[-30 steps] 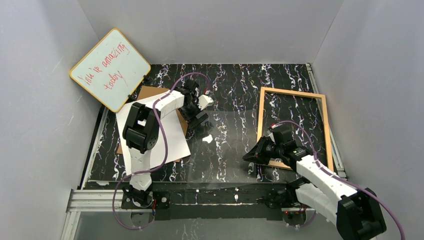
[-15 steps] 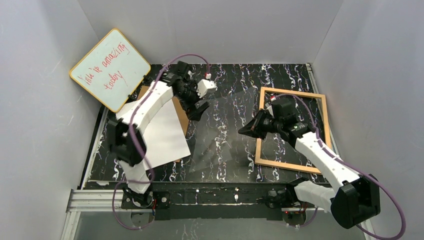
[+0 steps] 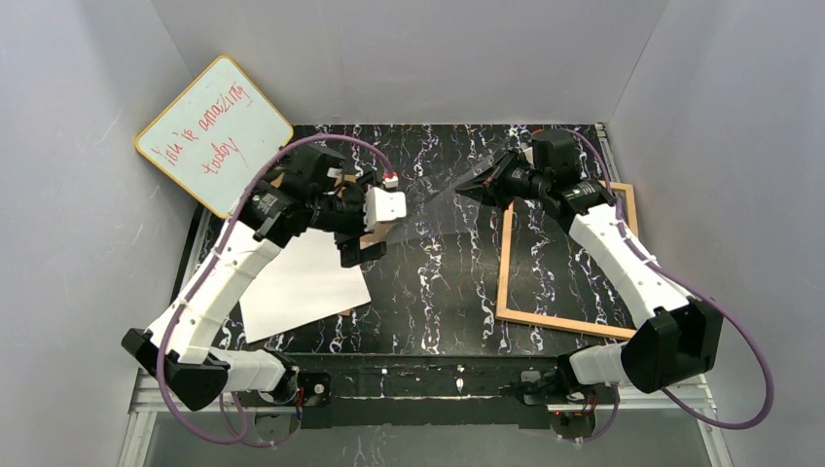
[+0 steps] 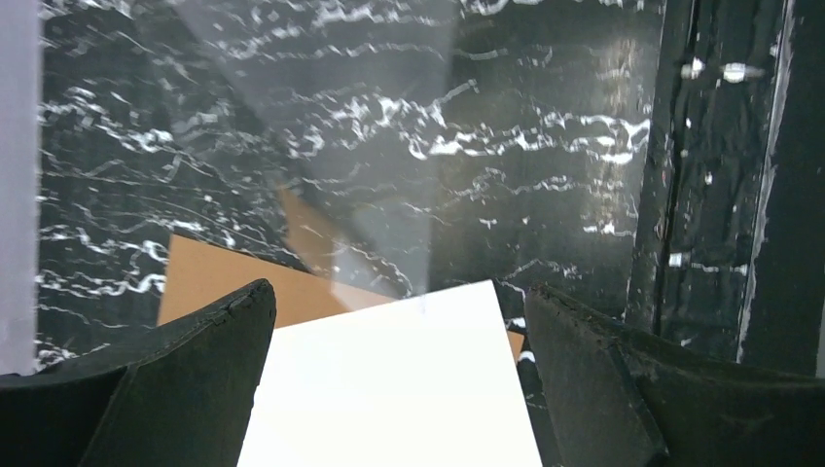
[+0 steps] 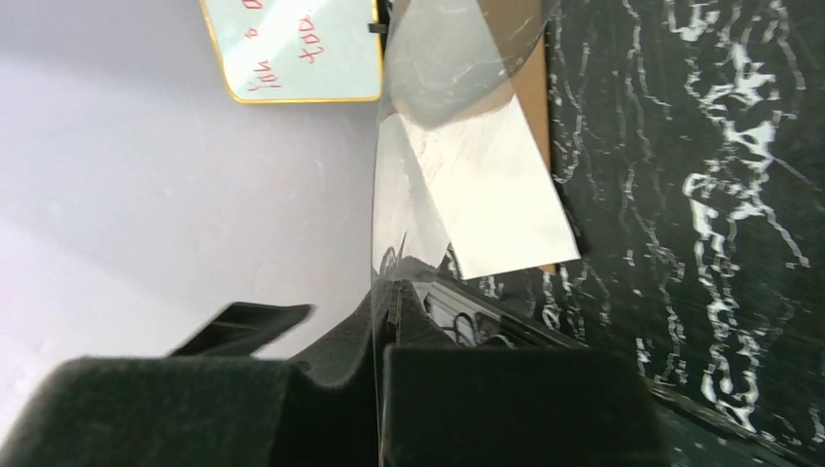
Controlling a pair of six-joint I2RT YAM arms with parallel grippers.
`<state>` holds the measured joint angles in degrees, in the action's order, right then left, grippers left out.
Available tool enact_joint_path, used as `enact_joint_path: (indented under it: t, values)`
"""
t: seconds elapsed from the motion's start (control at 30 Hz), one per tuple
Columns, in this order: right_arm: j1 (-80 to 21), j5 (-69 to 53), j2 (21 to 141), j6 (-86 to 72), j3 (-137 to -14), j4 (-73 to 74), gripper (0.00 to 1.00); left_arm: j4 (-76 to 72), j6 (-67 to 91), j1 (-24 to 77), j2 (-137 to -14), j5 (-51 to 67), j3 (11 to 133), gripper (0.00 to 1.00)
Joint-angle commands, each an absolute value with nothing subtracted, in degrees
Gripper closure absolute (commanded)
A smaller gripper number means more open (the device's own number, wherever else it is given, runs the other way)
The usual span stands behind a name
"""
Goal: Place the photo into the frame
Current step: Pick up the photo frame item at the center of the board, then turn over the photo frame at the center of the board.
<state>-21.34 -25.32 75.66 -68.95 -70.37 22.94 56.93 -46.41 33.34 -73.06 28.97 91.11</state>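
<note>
Right claw has swung from the near side to the far side of the surface, lifting the clear pane.
It pinches the pane's edge. Left claw gapes wide and empty above the photo, which lies white side up on the brown backing board, well left of the frame.

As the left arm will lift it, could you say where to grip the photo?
The near-left corner of the photo, from the near side: it lies flat, white back up, and that corner seems to overhang the brown board, leaving finger room.
</note>
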Motion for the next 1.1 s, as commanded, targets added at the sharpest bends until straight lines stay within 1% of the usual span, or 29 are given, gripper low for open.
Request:
enact_joint_path:
  t: [0.0, 0.2, 0.3, 0.37, 0.5, 0.6, 0.67, 0.77, 0.93, 1.0, 1.07]
  values:
    - [-21.1, -28.7, 78.2, -75.4, -73.5, 17.2, 0.99, 54.1, -49.0, 35.4, -72.5, 23.8, 85.6, 0.02]
    - [-21.2, -30.3, 79.9, -80.9, -71.1, 10.8, 0.99, 44.7, -46.5, 37.3, -73.2, 16.0, 81.9, 0.02]
    - [-21.2, -30.1, 80.3, -82.7, -70.6, 9.1, 0.99, 43.7, -46.0, 38.0, -74.4, 15.6, 81.3, 0.04]
    - [-21.1, -30.1, 80.7, -83.7, -70.4, 7.7, 0.99, 42.2, -45.3, 38.3, -74.9, 14.3, 80.5, 0.07]
    - [-21.1, -30.3, 81.9, -83.7, -71.7, 8.5, 0.99, 37.6, -44.7, 38.5, -75.7, 10.1, 78.7, 0.17]
    - [-21.2, -30.1, 82.4, -83.6, -71.8, 8.5, 0.99, 35.8, -45.2, 38.6, -75.7, 9.4, 77.6, 0.22]
    - [-21.1, -30.1, 82.8, -83.3, -71.8, 8.6, 0.99, 34.4, -44.2, 38.5, -75.9, 8.9, 77.6, 0.29]
    - [-21.2, -30.1, 83.7, -82.7, -72.3, 9.5, 0.99, 33.1, -44.1, 38.5, -76.0, 7.5, 78.0, 0.48]
    - [-21.2, -30.9, 85.2, -82.7, -73.1, 9.0, 0.97, 32.8, -44.4, 38.6, -75.8, 7.7, 77.8, 0.75]
    - [-21.1, -31.5, 85.9, -82.5, -73.7, 9.2, 0.94, 32.3, -44.6, 38.5, -75.6, 7.2, 77.1, 0.85]
    - [-21.1, -32.2, 86.5, -81.8, -74.2, 9.1, 0.89, 30.3, -44.2, 38.5, -75.6, 4.1, 76.1, 0.98]
